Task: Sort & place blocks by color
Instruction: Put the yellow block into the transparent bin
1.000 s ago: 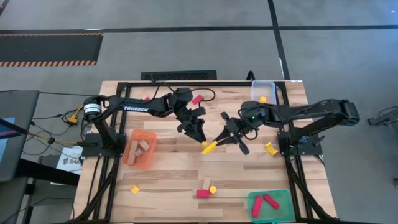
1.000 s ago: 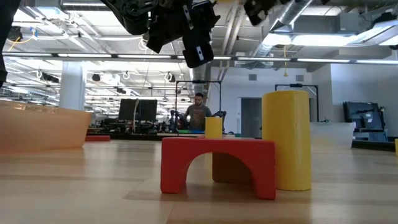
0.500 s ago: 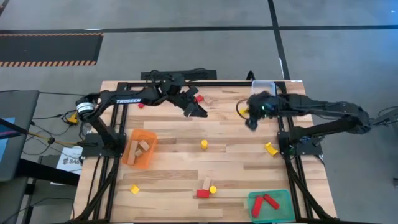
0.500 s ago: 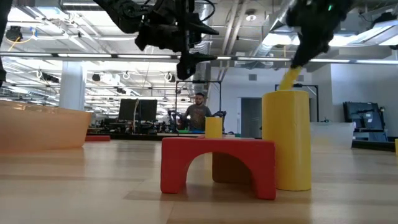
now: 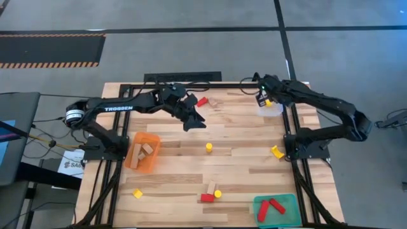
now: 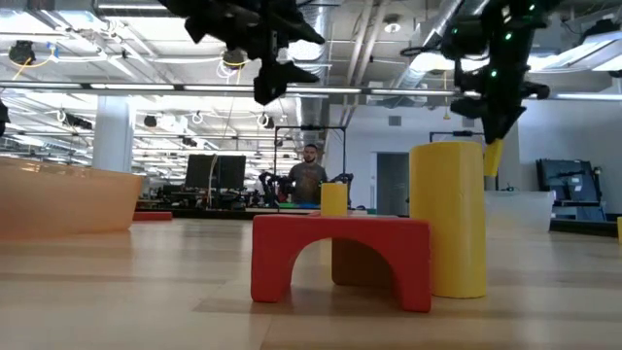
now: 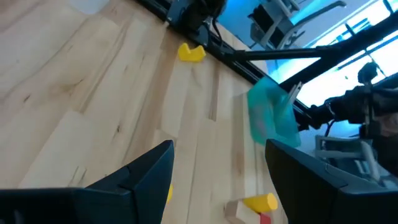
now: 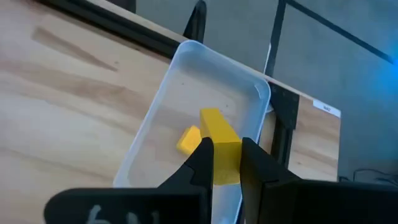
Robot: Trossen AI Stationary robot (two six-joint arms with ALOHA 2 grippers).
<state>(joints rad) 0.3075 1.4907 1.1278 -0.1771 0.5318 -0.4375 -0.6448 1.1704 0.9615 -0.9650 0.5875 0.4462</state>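
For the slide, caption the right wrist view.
Right gripper holding a yellow block above the clear tray, another yellow block already inside.

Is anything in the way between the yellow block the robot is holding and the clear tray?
No, nothing visible is. The right hand holds the yellow bar right above the clear tray. Only one small yellow block lies inside, and there is bare floor beside it to drop onto.

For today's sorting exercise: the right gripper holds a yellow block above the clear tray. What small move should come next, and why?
Probably lower a little and open. The right gripper is shut on the yellow bar right over the clear tray, where another yellow block already lies, so the colour matches. The left gripper hangs open over the table, empty.
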